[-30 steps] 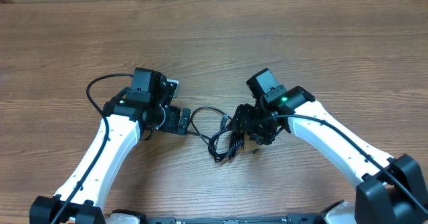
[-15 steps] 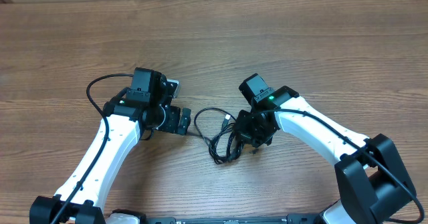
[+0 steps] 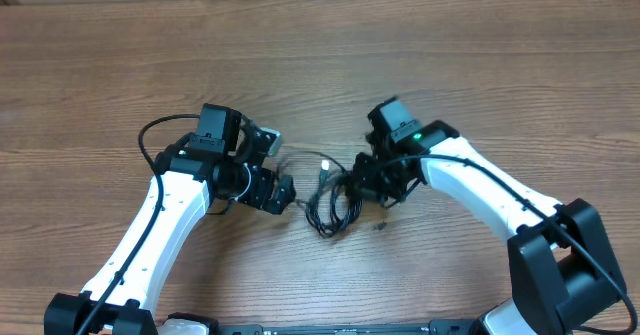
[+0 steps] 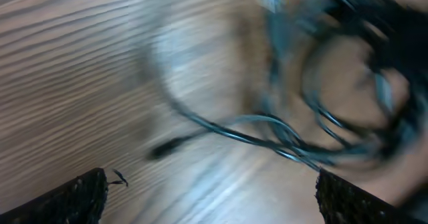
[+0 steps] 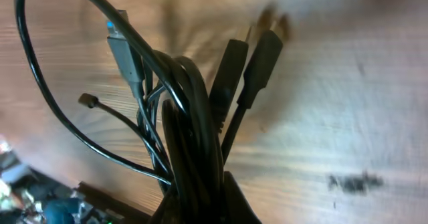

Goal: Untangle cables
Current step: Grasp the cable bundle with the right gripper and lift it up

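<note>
The counter [image 3: 320,55] lies bare along its far edge and into both far corners, so there is wide room to pass there. At the middle, the cables [image 3: 328,207] clog the narrow gap between the left fingers [image 3: 284,189], spread wide just beside the loops, and the right fingers [image 3: 358,181], pinched on the bundle. The left arm [image 3: 165,220] and right arm [image 3: 480,190] slant in from the near corners, with only a bare wedge at the near edge between them.
</note>
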Robot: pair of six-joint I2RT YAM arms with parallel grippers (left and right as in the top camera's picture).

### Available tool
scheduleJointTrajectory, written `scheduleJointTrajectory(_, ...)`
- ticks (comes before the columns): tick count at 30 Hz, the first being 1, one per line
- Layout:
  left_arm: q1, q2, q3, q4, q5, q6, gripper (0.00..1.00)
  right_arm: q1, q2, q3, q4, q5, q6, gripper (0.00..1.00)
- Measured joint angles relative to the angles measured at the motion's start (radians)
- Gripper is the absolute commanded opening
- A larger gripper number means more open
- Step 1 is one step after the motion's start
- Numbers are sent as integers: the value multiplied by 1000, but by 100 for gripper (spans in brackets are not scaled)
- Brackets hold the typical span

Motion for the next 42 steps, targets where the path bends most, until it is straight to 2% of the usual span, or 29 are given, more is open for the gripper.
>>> scheduleJointTrajectory(4,0,0,0,-7,190,122,99,-40,-50,47,44,-60,-133,4)
scheduleJointTrajectory(8,0,-28,0,-27,304,211,100,-64,-114,104,58,-93,-240,4)
scheduleJointTrajectory(17,0,-135,0,-42,294,288,99,-69,-155,137,82,-108,-355,4)
scheduleJointTrajectory(24,0,-163,0,-39,335,285,100,-93,-155,137,161,-112,-309,4)
scheduleJointTrajectory(29,0,-204,0,44,369,167,100,-185,-155,137,301,-130,-127,4)
scheduleJointTrajectory(33,0,-231,0,125,341,50,100,-257,-155,138,460,-206,8,4)
scheduleJointTrajectory(37,0,-249,2,223,221,-130,99,-282,-155,138,583,-287,99,4)
scheduleJointTrajectory(42,0,-249,2,330,98,-333,99,-282,-157,138,608,-332,142,4)
